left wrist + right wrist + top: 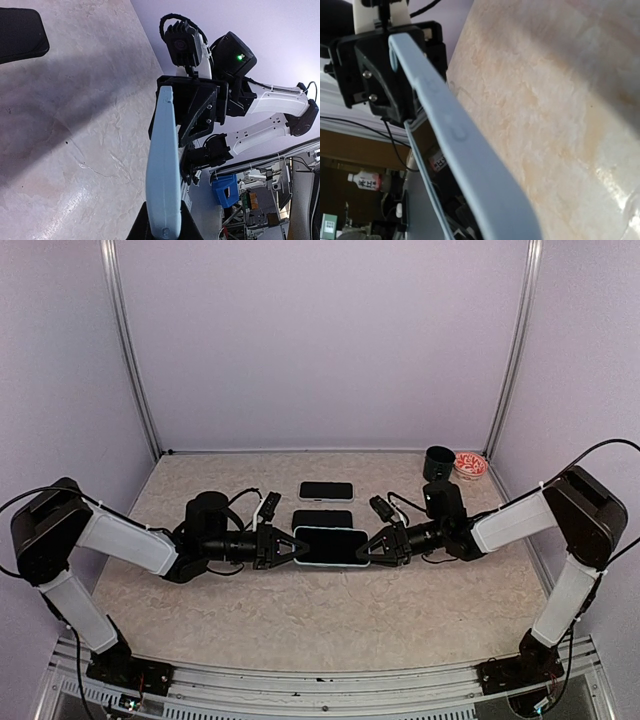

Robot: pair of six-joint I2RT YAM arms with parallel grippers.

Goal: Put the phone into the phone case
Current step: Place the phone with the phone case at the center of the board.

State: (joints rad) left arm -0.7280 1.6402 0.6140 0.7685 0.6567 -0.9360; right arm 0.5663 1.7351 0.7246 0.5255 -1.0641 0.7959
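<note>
A light blue phone case [331, 546] with a dark phone screen face inside its rim is held level just above the table's middle. My left gripper [298, 548] is shut on its left end and my right gripper [366, 547] is part open at its right end. In the left wrist view the case [164, 165] shows edge-on between my left gripper's fingers [165, 231], with the right gripper [196, 111] part open at the far end. In the right wrist view the case edge [455, 130] runs to the left gripper [380, 70]; the right fingers are hidden there.
A black phone [326, 490] lies behind the held case, and a second flat black item [322, 519] lies between them; it also shows in the left wrist view [20, 32]. A black cup [438, 462] and a red-and-white bowl [470, 464] stand at the back right.
</note>
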